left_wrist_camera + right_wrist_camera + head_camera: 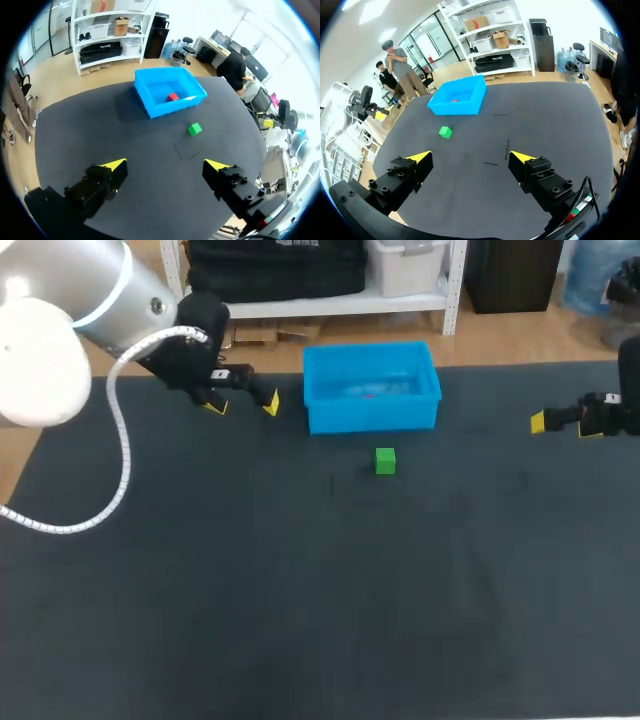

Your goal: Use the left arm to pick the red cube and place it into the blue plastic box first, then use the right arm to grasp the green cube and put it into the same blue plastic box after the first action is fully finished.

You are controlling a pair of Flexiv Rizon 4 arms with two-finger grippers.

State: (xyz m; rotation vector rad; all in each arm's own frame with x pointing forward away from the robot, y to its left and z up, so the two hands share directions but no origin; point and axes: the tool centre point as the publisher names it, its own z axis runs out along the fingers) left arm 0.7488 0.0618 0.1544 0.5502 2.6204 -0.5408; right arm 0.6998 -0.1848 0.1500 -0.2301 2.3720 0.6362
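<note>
Toward the far edge of the dark table (200, 590) sits the blue plastic box (370, 412), and the red cube (173, 97) lies inside it, resting on the box floor. The green cube (385, 461) stands on the tabletop just in front of the box, apart from its front wall, with nothing touching it.

From where I stand, the left gripper (243, 404) hangs beside the box on its left, near the table's back edge. Its yellow-tipped fingers are spread wide and hold nothing. Seen from its own wrist, that claw (166, 165) looks across bare mat toward the green cube, with the box beyond it. A white coiled cable (120, 440) loops down from the left arm (90, 300) over the table's left side.

The right gripper (563, 425) is out near the table's right edge, well apart from both the box and the green cube. Its fingers are also released and empty. In its wrist view, the right claw (470, 157) has the green cube ahead of it, off toward one finger's side, and the box farther on.
</note>
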